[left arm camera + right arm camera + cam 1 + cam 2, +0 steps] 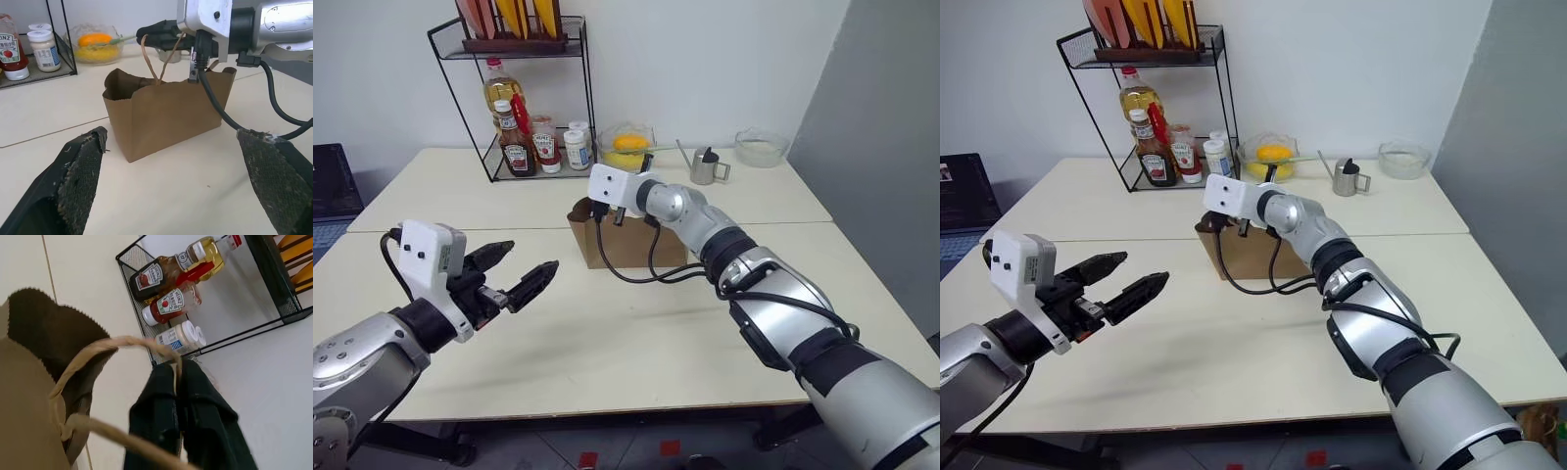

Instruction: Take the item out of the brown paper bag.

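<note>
Left eye view: brown paper bag [625,241] sits at frame center on the cream table [607,343], wire rack [524,98] with ketchup bottles [517,147] upper left behind it. Right gripper [159,36] is over the bag's open top, fingers pressed together on a pale cord handle [105,346]. Left gripper [514,269] at lower left, fingers spread wide, holding nothing, well apart from bag. Can't see the item inside.

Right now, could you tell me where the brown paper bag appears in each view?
Left eye: brown paper bag at centre, under the right claw.
Right eye: centre.
Left wrist: centre.
Right wrist: left edge.
Shared landmark: ketchup bottle.
</note>
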